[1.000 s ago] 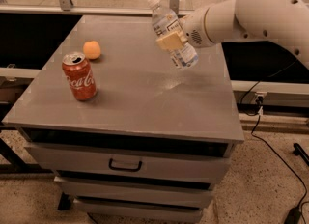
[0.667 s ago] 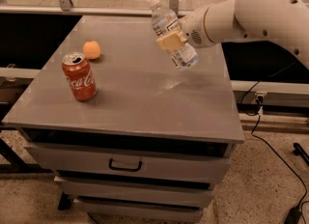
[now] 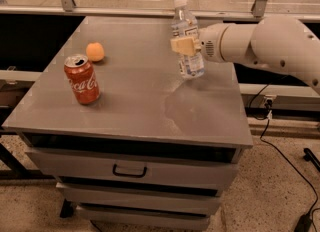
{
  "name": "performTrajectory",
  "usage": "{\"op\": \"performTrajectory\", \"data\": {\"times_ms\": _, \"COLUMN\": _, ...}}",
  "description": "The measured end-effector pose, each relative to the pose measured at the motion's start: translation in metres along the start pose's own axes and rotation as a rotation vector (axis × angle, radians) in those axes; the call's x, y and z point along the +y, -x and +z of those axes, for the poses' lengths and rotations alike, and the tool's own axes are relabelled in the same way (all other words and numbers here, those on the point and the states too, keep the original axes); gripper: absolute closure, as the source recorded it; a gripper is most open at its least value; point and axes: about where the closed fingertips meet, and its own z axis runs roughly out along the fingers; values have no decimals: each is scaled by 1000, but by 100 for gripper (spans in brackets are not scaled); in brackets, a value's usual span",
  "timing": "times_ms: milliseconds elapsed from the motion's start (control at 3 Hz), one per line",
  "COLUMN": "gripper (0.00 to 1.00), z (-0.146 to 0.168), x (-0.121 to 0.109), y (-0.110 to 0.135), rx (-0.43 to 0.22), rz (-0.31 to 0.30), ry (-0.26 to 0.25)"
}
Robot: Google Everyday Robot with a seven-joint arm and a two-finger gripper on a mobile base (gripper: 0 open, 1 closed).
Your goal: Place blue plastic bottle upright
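The gripper (image 3: 182,45) sits in the upper middle of the frame, right of centre, at the end of a thick white arm (image 3: 265,41) that reaches in from the right edge. It is clamped around the middle of the blue plastic bottle (image 3: 192,64), with a tan finger pad (image 3: 180,45) pressed against the side of the bottle that faces the camera. The bottle stands nearly upright, leaning slightly, its white cap (image 3: 180,2) at the top and a little to the left of its base. The base is low over the far right part of the grey table top (image 3: 150,101); whether it touches the surface or hangs just above it cannot be told. A dull reflection lies on the table top just below and in front of the bottle. Well apart from it, in the left part of the frame, a red Coca-Cola can (image 3: 82,79) stands upright near the table's left edge. A small orange ball (image 3: 95,51) lies just behind the can, nearer the far side. Below the top, the front of the cabinet shows a drawer with a dark handle (image 3: 129,170). A black cable (image 3: 280,158) runs across the floor in the lower right.
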Motion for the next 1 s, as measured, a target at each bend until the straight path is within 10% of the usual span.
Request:
{"op": "performTrajectory", "data": {"times_ms": 333, "gripper": 100, "z": -6, "x": -14, "y": -6, "rx": -120, "rz": 98, "ry": -53}}
{"op": "performTrajectory", "data": {"times_ms": 1000, "gripper": 100, "z": -25, "x": -32, "y": 0, "rx": -321, "rz": 61, "ry": -145}}
